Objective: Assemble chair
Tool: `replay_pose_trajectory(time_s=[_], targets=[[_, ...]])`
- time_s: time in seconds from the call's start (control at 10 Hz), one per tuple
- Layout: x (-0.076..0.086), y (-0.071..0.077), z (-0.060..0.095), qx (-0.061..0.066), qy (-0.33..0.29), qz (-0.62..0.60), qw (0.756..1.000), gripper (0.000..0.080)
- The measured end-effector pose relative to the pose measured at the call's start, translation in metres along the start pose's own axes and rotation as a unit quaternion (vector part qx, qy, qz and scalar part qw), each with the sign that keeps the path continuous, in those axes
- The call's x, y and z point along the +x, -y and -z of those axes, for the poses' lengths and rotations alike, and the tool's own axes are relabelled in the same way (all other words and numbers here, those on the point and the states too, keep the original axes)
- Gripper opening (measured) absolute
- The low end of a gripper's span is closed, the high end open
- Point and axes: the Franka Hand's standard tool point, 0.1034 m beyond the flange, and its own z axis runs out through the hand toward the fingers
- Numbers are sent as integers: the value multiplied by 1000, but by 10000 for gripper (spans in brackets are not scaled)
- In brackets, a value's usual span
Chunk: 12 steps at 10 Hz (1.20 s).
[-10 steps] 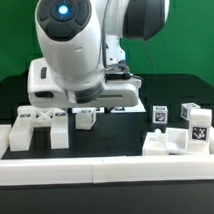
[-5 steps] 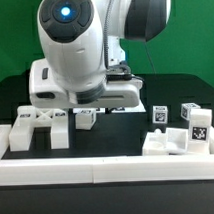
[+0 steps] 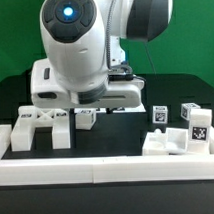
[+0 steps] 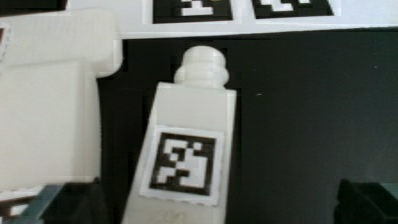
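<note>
Wrist view: your claw [image 4: 199, 208] stands wide open. Its two dark fingertips [image 4: 32, 205] are blurred, one on each side of a white chair post [image 4: 183, 150]. The post lies flat on the black bench [image 4: 302, 120], marker tag facing up, with a rounded peg at the end away from the claw. Bare bench shows between each fingertip and the post, so the post is not held or touched. A white chair slab [image 4: 50, 100] lies just beside the post.

Exterior view: the white arm [image 3: 73, 46] fills the middle, low over the bench. Loose chair pieces sit behind the border rail [image 3: 107, 173]: a chunky piece [image 3: 41, 127] at the exterior view's left and tagged cubes [image 3: 158, 115] at its right.
</note>
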Motion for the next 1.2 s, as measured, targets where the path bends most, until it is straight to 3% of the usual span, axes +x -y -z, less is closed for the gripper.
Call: replay_pose_trajectory(time_s=[0.4, 1.2], targets=[[0, 1, 0, -1, 0, 2, 1000, 649], [-1, -10, 1, 8, -1, -4, 1000, 649]])
